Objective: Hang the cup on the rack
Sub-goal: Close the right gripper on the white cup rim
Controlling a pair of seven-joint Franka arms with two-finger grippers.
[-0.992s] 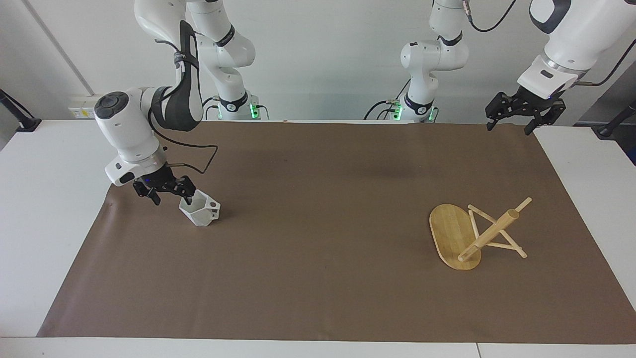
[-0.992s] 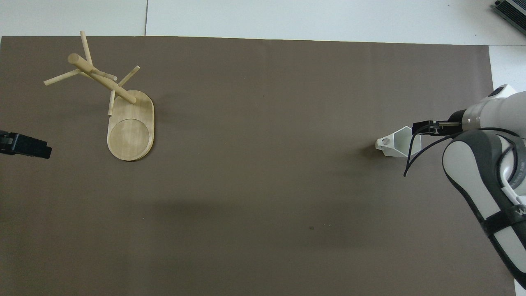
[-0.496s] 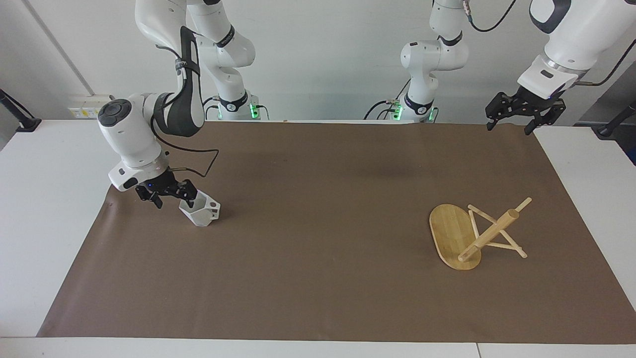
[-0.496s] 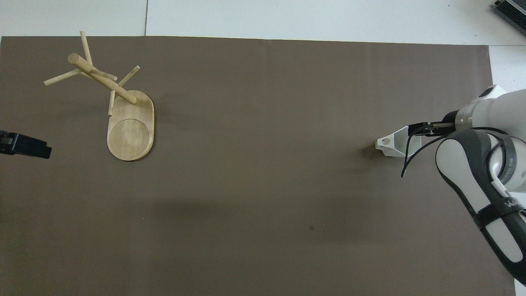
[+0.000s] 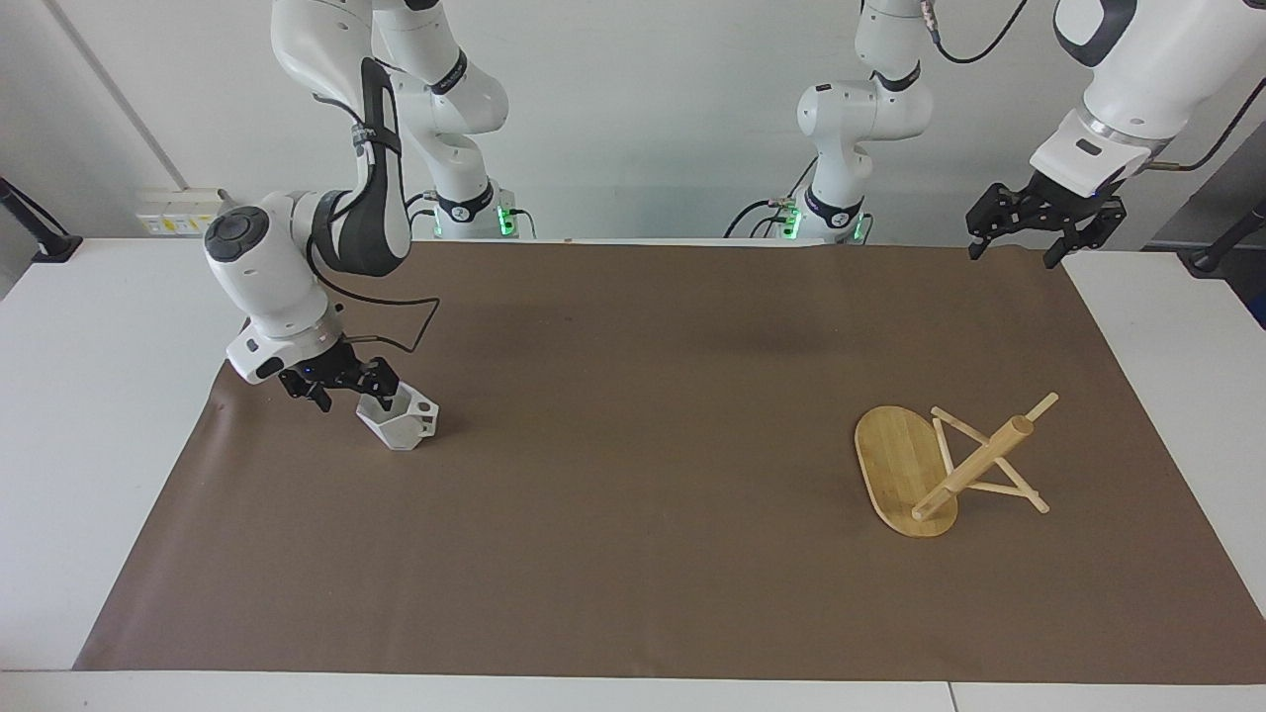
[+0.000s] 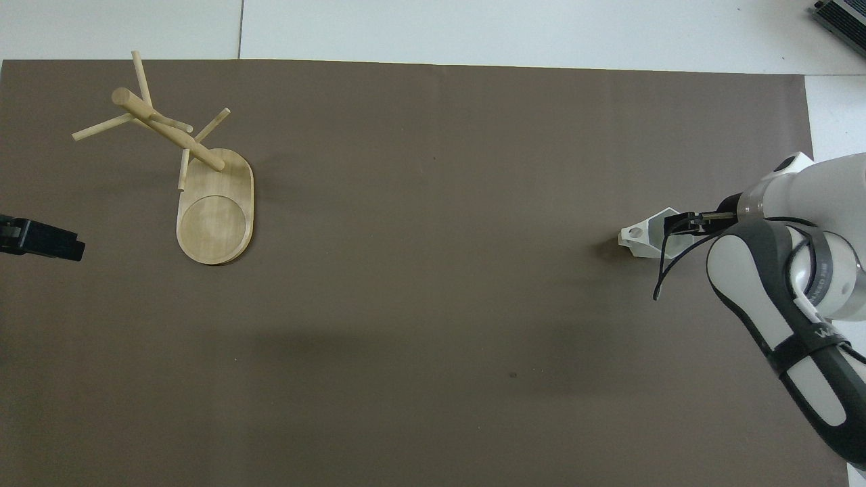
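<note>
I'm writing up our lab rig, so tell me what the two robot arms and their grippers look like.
Both arms are glossy white with rounded segments and dark grey or black joint bands, and green lights glow at their bases. The right arm carries a black padded sleeve and a loose black cable. The right gripper and the left gripper are black, skeletal linkage fingers on white wrist blocks.

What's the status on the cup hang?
Right gripper open at cup rim, no grip yet. Left gripper open, waiting over table edge. Rack upright on mat. Path between them clear.
</note>
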